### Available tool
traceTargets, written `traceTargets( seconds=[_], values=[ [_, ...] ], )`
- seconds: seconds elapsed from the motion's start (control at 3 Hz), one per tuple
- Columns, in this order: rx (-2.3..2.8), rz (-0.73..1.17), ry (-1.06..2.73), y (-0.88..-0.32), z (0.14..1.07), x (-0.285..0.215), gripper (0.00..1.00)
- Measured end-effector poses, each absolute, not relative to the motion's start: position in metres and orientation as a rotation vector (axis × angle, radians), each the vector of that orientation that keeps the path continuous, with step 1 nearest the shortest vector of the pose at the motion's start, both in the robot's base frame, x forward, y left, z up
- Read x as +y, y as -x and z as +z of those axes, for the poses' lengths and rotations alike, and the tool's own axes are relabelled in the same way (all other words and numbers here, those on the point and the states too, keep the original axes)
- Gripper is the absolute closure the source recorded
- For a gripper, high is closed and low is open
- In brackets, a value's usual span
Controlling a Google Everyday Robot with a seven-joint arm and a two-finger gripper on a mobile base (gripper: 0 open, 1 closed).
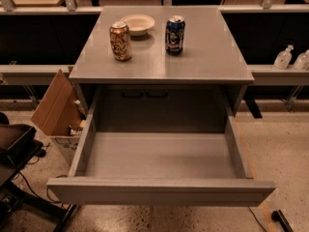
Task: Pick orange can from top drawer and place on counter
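Observation:
The orange can (120, 41) stands upright on the grey counter (203, 57), at its front left. A dark blue can (175, 35) stands to its right, apart from it. The top drawer (159, 191) is pulled fully open below the counter and nothing lies in it. My gripper and arm are out of the camera view.
A shallow cream bowl (138, 23) sits on the counter behind the two cans. An open cardboard box (58, 111) stands on the floor left of the cabinet. A black object (14, 146) is at the lower left. White bottles (284, 58) stand on a ledge at right.

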State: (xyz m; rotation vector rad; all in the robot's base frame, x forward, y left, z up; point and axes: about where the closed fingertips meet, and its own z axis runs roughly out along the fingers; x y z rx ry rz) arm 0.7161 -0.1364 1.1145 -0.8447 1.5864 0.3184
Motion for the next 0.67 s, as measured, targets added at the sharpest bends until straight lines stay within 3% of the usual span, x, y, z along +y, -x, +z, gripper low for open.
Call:
traceTargets(
  seconds=[0.67],
  values=[
    [1.714,-0.089,0.415,-0.707,1.116,-0.283,0.00]
  ],
)
